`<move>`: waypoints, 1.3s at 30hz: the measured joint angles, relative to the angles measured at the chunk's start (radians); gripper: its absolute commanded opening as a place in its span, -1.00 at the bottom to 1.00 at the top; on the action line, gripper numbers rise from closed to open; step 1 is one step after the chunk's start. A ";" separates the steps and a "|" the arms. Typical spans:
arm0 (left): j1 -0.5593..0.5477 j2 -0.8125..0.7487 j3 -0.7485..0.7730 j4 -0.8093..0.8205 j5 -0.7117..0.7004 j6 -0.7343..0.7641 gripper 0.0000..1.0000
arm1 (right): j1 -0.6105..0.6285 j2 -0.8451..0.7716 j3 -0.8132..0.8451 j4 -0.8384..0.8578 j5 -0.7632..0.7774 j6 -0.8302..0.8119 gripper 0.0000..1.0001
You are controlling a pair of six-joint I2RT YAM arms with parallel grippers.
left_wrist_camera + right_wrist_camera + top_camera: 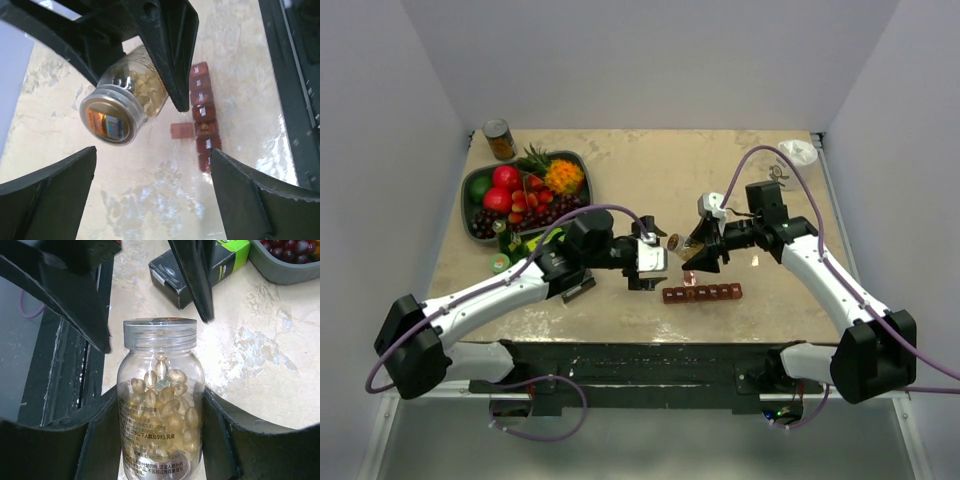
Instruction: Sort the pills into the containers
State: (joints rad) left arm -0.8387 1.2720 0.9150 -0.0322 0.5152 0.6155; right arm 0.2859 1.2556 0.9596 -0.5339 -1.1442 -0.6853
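The bare tabletop (650,170) under both my grippers was the biggest worry: anything dropped there would roll, I judged. My left gripper (152,152) stood wide open and held nothing, one finger on each side of the bottle's cap end and touching neither side. My right gripper (160,400) was clamped on the body of the pill bottle (127,95), holding it in the air, tipped over with its cap pointing into my left gripper.

The pill organiser (205,117), a dark red strip of small compartments, lay on the table below the bottle, a little to my bases' side of both grippers. One lid flap (181,131) seemed to stand open beside the row; the others looked shut.

The clear cap (160,332) was on the bottle. If my left fingers closed off-centre on it, I expected they would push the bottle askew in my right pads. The bottle is smooth plastic, so twisting the cap could turn the whole bottle instead of loosening it.

The pills (165,390), pale amber capsules, were all inside, piled against the lower wall. With the bottle tipped this far, they could pour out in a rush once the cap came off. The compartment mouths are small, so most would miss. A low pass by either gripper could also knock the light strip aside.
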 measured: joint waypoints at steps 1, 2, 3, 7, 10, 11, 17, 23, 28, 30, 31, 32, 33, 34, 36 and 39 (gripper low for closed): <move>0.001 -0.022 -0.023 0.028 -0.006 -0.042 0.99 | 0.000 0.000 0.000 0.000 0.000 0.000 -0.83; 0.004 -0.042 -0.039 0.052 -0.008 -0.088 0.99 | -0.001 0.000 0.000 0.001 0.000 0.001 -0.84; 0.008 -0.059 -0.049 0.076 -0.010 -0.137 0.99 | -0.001 0.000 0.000 0.001 0.000 0.001 -0.83; 0.047 -0.093 -0.052 0.166 0.004 -0.408 0.99 | -0.001 0.000 0.000 0.001 0.000 0.002 -0.83; 0.071 -0.081 -0.042 0.193 0.021 -0.600 0.99 | -0.001 0.000 0.000 0.002 0.000 0.002 -0.83; 0.076 -0.065 -0.026 0.191 0.034 -0.666 0.96 | -0.001 0.000 0.000 0.002 0.000 0.002 -0.83; 0.080 0.048 0.079 0.158 0.095 -0.914 0.72 | -0.001 0.000 0.000 0.003 0.000 0.002 -0.84; 0.087 0.103 0.137 0.115 0.115 -0.989 0.28 | -0.001 0.000 0.000 0.002 0.000 0.003 -0.83; 0.092 0.138 0.155 0.087 0.113 -0.985 -0.42 | -0.001 0.000 0.000 -0.008 -0.002 0.004 -0.84; 0.097 0.144 0.161 0.075 0.121 -0.980 -0.60 | 0.000 0.000 0.000 -0.011 0.001 0.005 -0.84; 0.097 0.148 0.168 0.068 0.126 -0.967 -0.68 | -0.001 0.000 0.000 -0.012 0.002 0.004 -0.84; 0.097 0.151 0.176 0.058 0.131 -0.948 -0.70 | -0.001 0.000 0.000 -0.011 0.004 0.002 -0.84; 0.097 0.151 0.183 0.044 0.133 -0.929 -0.73 | -0.001 0.000 0.000 -0.010 0.003 0.000 -0.84; 0.097 0.151 0.186 0.034 0.135 -0.901 -0.74 | 0.000 0.000 0.000 -0.008 0.004 -0.002 -0.84; 0.094 0.147 0.188 0.023 0.137 -0.848 -0.74 | 0.002 0.000 0.000 -0.002 0.010 -0.014 -0.84; 0.086 0.127 0.177 0.026 0.143 -0.712 -0.80 | 0.005 0.000 0.000 0.015 0.010 -0.034 -0.84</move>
State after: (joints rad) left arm -0.7528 1.3994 1.0920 -0.0067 0.6579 -0.0967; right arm 0.2905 1.2556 0.9596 -0.5186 -1.1343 -0.7193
